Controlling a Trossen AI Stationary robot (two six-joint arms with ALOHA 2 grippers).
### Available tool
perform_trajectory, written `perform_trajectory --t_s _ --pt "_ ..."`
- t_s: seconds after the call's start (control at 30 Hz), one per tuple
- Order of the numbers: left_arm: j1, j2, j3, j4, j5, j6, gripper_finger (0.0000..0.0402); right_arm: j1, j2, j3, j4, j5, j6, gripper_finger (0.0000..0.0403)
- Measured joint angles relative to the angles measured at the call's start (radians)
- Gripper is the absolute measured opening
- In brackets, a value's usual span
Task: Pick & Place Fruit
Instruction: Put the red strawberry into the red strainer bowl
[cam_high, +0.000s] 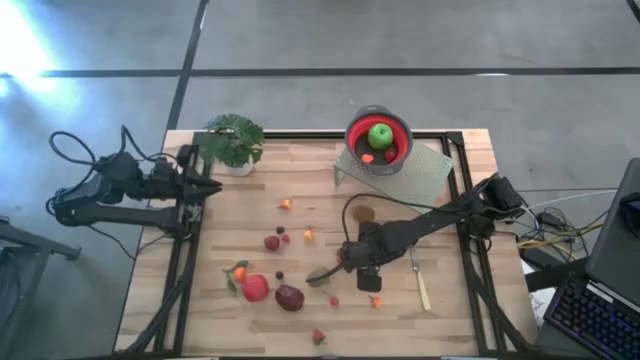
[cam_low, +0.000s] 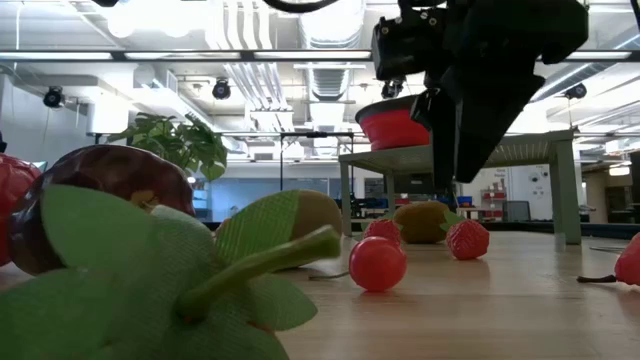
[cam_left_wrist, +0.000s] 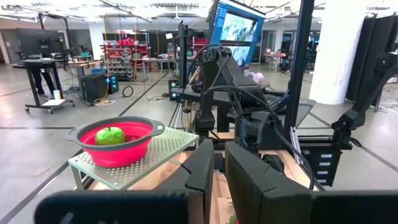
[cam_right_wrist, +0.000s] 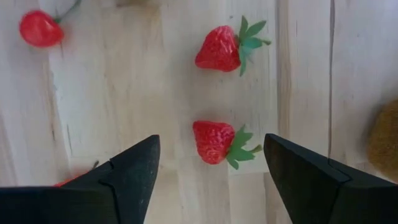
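Risk sits mainly with the small size of the target. The right claw (cam_right_wrist: 211, 171) hangs over the table (cam_high: 230, 200) with its jaws spread wide and nothing in them, and a strawberry (cam_right_wrist: 214, 142) lies between the two fingers, on the wood below, nearer neither finger by much. Its leafy cap points toward one finger. If the claw drops off-centre, one finger could land on the berry or nudge it, and it would likely roll or skid clear before the jaws close. Closing too high would pinch only air or the thin leaves, which I judge would slip out on the lift.

A second strawberry (cam_right_wrist: 221, 48) lies just beyond the first, ahead of the claw, and a small red round fruit (cam_right_wrist: 40, 28) lies farther off to one side; a sweeping approach could knock either.

The bowl (cam_high: 379, 140) on its perforated stand, already holding a green apple (cam_high: 380, 135), stands well apart from this claw, so a weak grip may also fail during the carry.

The left claw (cam_high: 205, 187) waits shut near the plant (cam_high: 232, 140), far from the work.
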Motion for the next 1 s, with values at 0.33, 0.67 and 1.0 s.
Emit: perform_trajectory --t_s 0.33,0.67,1.0 --pt "0.000 0.000 0.000 0.000 0.000 0.000 0.0046 -0.008 0.046 -0.021 0.007 0.001 0.016 0.0263" --pt "0.000 0.000 0.000 0.000 0.000 0.000 0.0046 -0.010 0.158 -0.018 0.006 -0.003 -0.001 0.0236" --pt "0.000 0.000 0.000 0.000 0.000 0.000 0.0046 -0.019 0.144 -0.022 0.012 -0.006 -0.031 0.0189"
